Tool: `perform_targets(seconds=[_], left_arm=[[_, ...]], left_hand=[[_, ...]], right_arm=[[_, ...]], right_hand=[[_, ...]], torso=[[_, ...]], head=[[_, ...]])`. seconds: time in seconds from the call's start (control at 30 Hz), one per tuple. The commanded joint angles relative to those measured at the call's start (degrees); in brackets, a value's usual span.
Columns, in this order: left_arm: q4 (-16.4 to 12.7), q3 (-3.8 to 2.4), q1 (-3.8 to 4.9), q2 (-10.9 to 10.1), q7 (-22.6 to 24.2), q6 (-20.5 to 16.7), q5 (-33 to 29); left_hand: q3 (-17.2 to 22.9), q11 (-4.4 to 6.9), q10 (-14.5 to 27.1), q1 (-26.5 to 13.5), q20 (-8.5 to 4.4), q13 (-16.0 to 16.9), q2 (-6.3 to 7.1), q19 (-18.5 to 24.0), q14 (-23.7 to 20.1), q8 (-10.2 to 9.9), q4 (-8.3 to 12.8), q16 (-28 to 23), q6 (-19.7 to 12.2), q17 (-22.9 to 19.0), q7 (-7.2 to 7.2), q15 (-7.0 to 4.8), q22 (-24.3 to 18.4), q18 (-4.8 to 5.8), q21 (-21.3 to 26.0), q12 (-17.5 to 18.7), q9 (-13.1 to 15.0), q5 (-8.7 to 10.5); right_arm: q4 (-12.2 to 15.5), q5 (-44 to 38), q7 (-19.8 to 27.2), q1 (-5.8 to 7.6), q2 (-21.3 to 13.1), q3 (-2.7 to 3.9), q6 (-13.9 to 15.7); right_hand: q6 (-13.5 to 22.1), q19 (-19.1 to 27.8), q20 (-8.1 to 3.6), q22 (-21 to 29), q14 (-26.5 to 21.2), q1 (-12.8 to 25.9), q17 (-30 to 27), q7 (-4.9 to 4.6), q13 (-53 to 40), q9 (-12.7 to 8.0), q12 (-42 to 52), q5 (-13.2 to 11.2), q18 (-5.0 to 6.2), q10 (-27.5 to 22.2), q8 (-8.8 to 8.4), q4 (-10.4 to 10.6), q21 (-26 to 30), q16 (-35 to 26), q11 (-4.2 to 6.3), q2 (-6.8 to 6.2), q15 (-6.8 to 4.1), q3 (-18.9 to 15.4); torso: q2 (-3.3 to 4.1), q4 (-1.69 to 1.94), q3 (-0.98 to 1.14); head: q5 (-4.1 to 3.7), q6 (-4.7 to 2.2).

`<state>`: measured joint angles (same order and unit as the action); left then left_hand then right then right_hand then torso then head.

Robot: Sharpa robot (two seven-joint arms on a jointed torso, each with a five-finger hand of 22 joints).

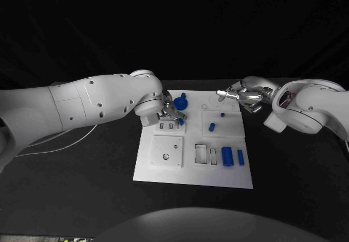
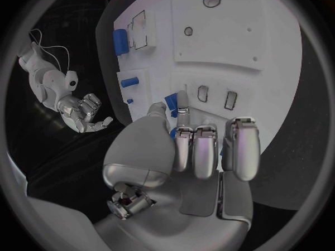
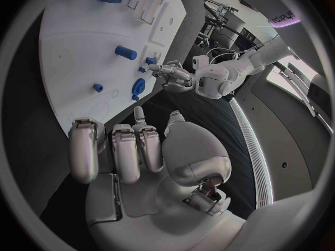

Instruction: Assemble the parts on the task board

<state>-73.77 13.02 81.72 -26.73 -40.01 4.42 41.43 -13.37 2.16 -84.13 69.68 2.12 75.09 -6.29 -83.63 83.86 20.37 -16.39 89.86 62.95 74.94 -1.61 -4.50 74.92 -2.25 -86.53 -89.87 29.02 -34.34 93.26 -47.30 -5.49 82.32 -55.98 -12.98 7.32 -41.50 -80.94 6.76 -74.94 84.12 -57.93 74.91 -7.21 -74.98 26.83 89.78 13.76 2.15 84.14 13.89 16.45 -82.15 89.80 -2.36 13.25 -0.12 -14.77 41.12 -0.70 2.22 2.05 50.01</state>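
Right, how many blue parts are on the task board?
6: cylinder and bar near-right, peg and stud mid-board, disc at far edge, small piece by the left hand, which may hide more.

This looks like a robotics lab or test cell. A black table (image 1: 87,191) sits against dark surroundings, with a white task board (image 1: 192,174) laid out in the middle, its recesses and small blue parts (image 1: 227,155) arranged like a test fixture. Two white robot arms reach over it, and a loose white cable (image 1: 65,142) trails across the tabletop by the left arm. The right wrist view shows metal framing (image 3: 213,17) beyond the table.
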Motion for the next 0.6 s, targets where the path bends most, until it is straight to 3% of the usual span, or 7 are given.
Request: perform_targets(seconds=[0.03,0.6], left_arm=[[0.0,-0.05,-0.05,0.2,-7.0,0.8,-0.1],[-0.1,-0.05,-0.15,0.2,-6.2,-0.1,-0.1]], left_hand=[[0.5,0.44,-5.9,0.8,-0.51,14.9,-0.03,-0.1,6.1,0.3,0.0,0.1,-0.3,15.1,0.39,-0.45,7.0,0.16,0.4,-0.1,0.4,-0.73],[3.2,0.63,-5.9,4.4,-0.68,14.9,0.97,0.1,6.1,0.7,0.3,0.1,-1.1,15.1,0.61,-0.61,6.9,0.1,0.6,-0.1,3.2,-1.42]], right_arm=[[0.1,-0.1,0.6,-0.05,0.0,-0.02,-1.0],[-0.1,-0.1,0.3,-0.05,0.0,-0.02,-1.2]], right_hand=[[-0.4,0.4,0.09,-11.5,5.9,-0.7,15.1,0.11,-15.0,0.1,0.2,0.2,0.53,5.9,0.23,0.0,0.3,0.2,-0.43,0.11,0.45,-0.3],[-0.7,1.0,0.11,-11.3,5.9,-1.4,15.1,0.09,-15.0,0.2,0.2,0.8,0.69,5.9,0.24,-0.1,0.8,0.2,-0.46,0.12,0.48,-0.5]], torso=[[0.02,-0.02,0.01],[0.02,-0.02,0.01]], head=[[0.07,-0.01],[0.23,-0.01]])
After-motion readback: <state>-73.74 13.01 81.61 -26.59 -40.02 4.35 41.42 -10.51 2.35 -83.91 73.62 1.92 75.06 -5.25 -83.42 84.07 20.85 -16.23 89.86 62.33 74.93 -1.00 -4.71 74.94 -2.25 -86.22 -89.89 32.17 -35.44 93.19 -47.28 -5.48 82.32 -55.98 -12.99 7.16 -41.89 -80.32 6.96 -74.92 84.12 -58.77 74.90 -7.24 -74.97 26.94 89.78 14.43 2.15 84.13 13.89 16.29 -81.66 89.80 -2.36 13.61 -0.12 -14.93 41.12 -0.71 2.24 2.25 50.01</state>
